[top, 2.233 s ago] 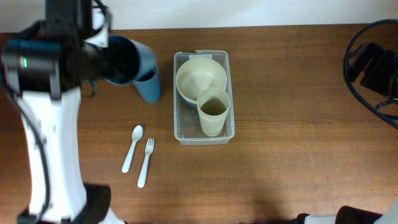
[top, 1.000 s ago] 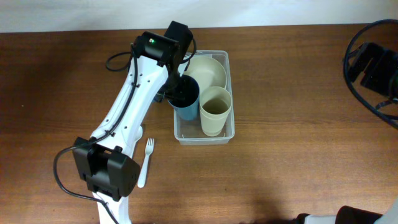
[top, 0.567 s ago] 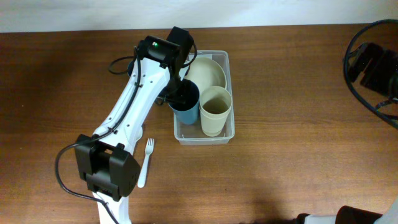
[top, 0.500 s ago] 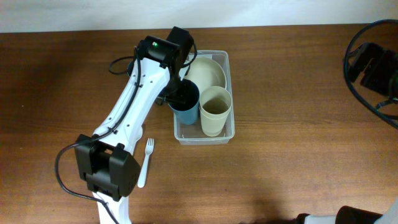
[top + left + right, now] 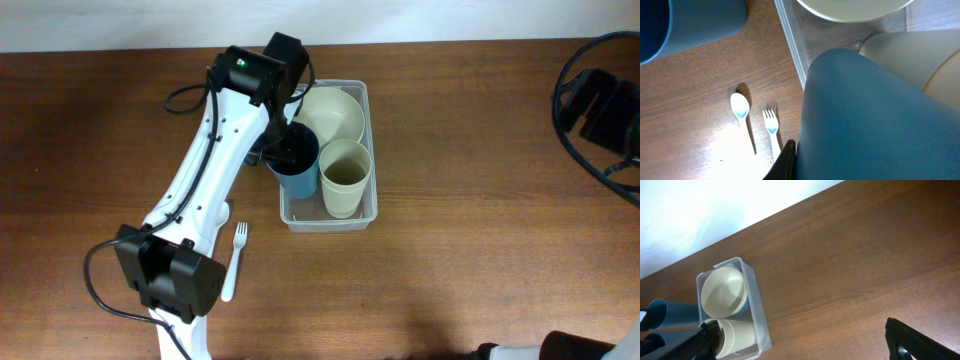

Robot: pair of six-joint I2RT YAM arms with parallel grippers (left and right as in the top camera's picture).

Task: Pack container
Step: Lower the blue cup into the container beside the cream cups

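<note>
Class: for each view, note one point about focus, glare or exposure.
Left wrist: the blue cup looms close and soft; glare whitens the table beside the spoon. Right wrist: the wall is blown out white. Overhead: evenly lit, container sharp.

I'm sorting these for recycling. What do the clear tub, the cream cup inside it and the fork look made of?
The container looks like thin, clear, glossy plastic: the wood grain shows through its walls. The cream cup is opaque and matte, so plastic or a fibre composite; the look leaves it open. The fork seems to be pale, one-piece moulded plastic.
</note>
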